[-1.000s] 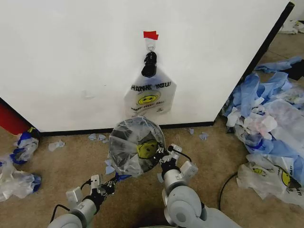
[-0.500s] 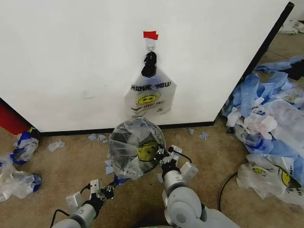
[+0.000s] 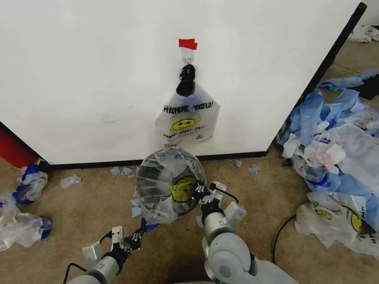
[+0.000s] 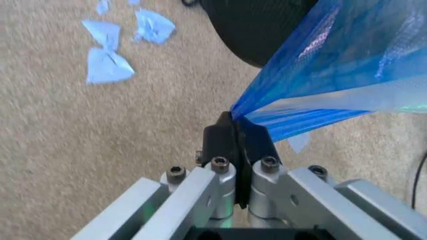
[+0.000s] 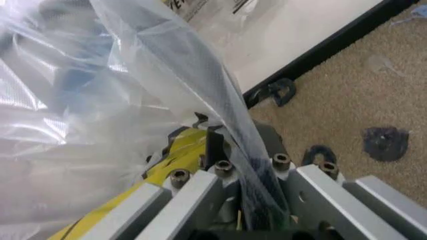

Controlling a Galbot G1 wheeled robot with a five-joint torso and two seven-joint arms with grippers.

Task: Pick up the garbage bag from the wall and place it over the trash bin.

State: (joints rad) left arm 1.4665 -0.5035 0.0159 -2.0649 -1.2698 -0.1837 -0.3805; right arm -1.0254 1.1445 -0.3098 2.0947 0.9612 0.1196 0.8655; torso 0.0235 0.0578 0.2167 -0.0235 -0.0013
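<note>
The see-through garbage bag with its yellow smiley is spread over the mouth of the black mesh trash bin, on the carpet in front of the white wall. My left gripper sits low on the near left of the bin, shut on the bag's blue handle, which is pulled taut. The bin's dark mesh lies just beyond it. On the bin's near right side, my right gripper is shut on the bag's edge.
A whiter THANK YOU bag hangs on the wall from a black clip under red tape. Heaps of blue and white bags cover the floor at right, more bags lie at left, and scraps dot the carpet.
My left gripper has drawn back toward me with the blue handle, stretching it. The bag has settled a little lower on the bin. The right gripper has hardly moved.
</note>
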